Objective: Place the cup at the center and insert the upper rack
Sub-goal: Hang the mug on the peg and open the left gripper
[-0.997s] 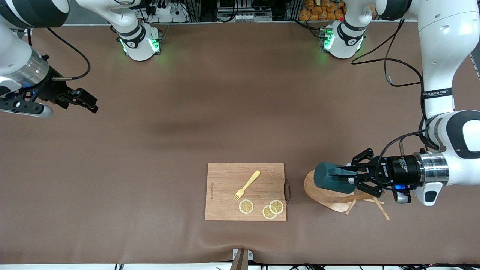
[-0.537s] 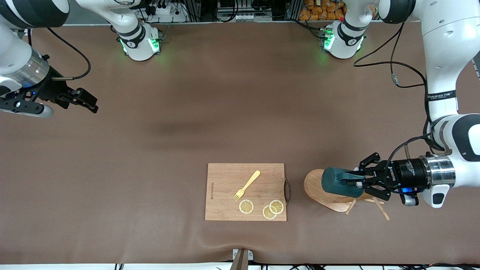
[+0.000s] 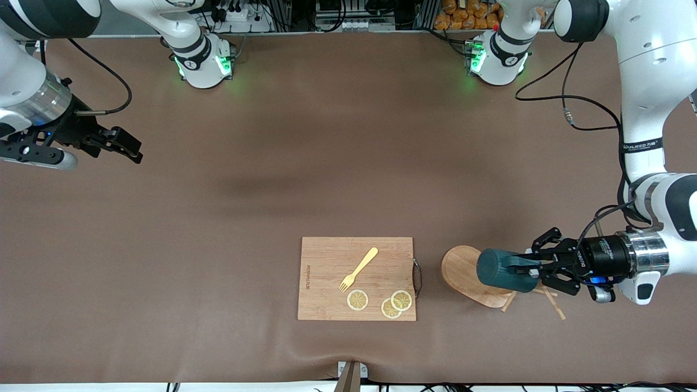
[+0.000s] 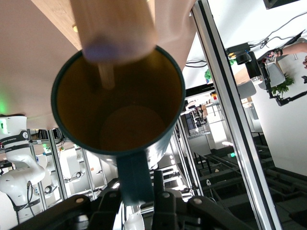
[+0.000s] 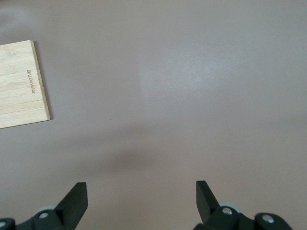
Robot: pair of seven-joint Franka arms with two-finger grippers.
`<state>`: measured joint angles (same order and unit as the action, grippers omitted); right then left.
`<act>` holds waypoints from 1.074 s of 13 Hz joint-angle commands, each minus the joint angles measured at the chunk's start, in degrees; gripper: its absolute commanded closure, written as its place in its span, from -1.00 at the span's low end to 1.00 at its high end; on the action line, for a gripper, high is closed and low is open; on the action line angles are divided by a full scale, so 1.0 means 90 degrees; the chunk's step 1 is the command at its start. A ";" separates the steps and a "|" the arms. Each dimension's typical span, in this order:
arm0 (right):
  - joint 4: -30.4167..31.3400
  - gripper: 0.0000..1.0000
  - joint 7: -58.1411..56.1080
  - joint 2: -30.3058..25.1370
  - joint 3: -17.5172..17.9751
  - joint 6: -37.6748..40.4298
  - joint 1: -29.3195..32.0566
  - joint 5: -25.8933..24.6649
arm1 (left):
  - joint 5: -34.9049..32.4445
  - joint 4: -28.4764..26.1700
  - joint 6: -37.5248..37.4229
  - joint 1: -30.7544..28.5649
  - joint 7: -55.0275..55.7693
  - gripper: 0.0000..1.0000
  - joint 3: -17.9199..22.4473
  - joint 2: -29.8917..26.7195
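The dark teal cup [image 3: 501, 270] lies on its side in my left gripper [image 3: 531, 268], which is shut on its handle [image 4: 134, 175]. In the left wrist view the cup's mustard inside [image 4: 120, 124] faces the camera and a thin peg reaches into its mouth. The upper rack [image 3: 460, 269], a light wooden mug tree, stands upright on its oval base, with its upper pegs [image 3: 555, 307] up at the cup's height. Its round post [image 4: 117, 28] crosses the cup's rim. My right gripper [image 3: 128, 148] is open and empty, and waits over the right arm's end of the table.
A rectangular wooden cutting board [image 3: 356, 277] lies beside the rack's base, toward the right arm's end. It carries a yellow fork [image 3: 359, 268] and three lemon slices [image 3: 358, 299]. Its corner shows in the right wrist view [image 5: 19, 84].
My left gripper has carried the cup toward the left arm's end of the table, uncovering more of the oval base. The right arm has not moved.
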<state>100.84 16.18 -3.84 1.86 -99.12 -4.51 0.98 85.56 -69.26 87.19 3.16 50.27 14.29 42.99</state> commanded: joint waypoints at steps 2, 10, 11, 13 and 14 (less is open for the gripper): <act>0.0035 -1.00 0.0096 -0.0120 0.0009 0.0037 -0.0027 -0.0001 | 0.0375 0.0049 -0.0273 -0.0194 -0.0301 1.00 -0.0093 0.0243; 0.0035 -1.00 0.0096 -0.0120 0.0009 0.0037 -0.0027 -0.0001 | 0.0708 0.0049 -0.0566 -0.0439 -0.0683 1.00 -0.0152 0.0526; 0.0035 -1.00 0.0097 -0.0120 -0.0001 0.0037 -0.0027 -0.0001 | 0.0737 0.0039 -0.0566 -0.0439 -0.0741 1.00 -0.0142 0.0546; 0.0035 -1.00 0.0096 -0.0120 -0.0001 0.0008 -0.0017 -0.0001 | 0.0747 0.0039 -0.0566 -0.0439 -0.0838 1.00 -0.0152 0.0624; 0.0026 -1.00 0.0087 -0.0120 0.0009 0.0008 -0.0027 -0.0001 | 0.0747 0.0039 -0.0586 -0.0439 -0.0926 1.00 -0.0152 0.0673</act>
<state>100.85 16.21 -3.86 1.85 -99.09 -4.51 0.98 90.75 -69.28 83.06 -0.14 43.69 13.59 48.21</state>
